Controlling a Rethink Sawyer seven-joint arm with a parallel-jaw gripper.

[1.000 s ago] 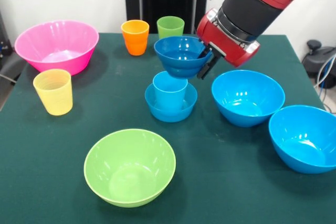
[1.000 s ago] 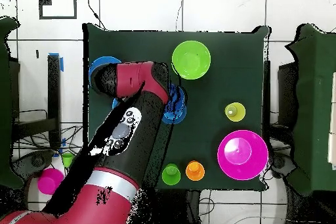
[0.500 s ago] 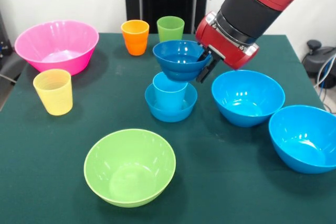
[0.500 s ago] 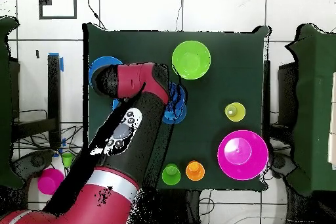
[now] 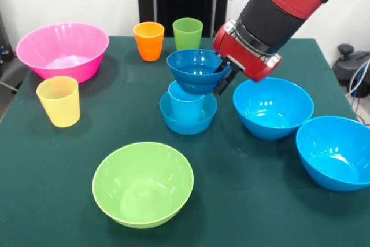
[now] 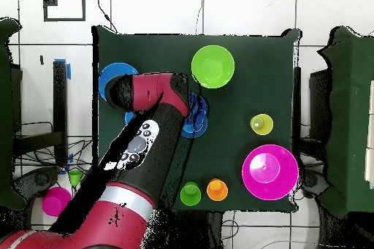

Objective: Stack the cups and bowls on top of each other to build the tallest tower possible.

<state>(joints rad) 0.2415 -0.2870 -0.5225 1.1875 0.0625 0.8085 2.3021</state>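
Nearest the camera sits the green bowl (image 5: 143,184), not yet used. Behind it the light blue cup (image 5: 187,102) stands inside a small blue bowl (image 5: 188,114). Just above the cup, the gripper (image 5: 222,74) is clamped on the rim of the dark blue bowl (image 5: 196,69). I think it should lower this bowl straight and level onto the cup, then release gently.

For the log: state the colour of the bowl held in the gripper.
Dark blue: the held bowl in the gripper shows best in the front view.
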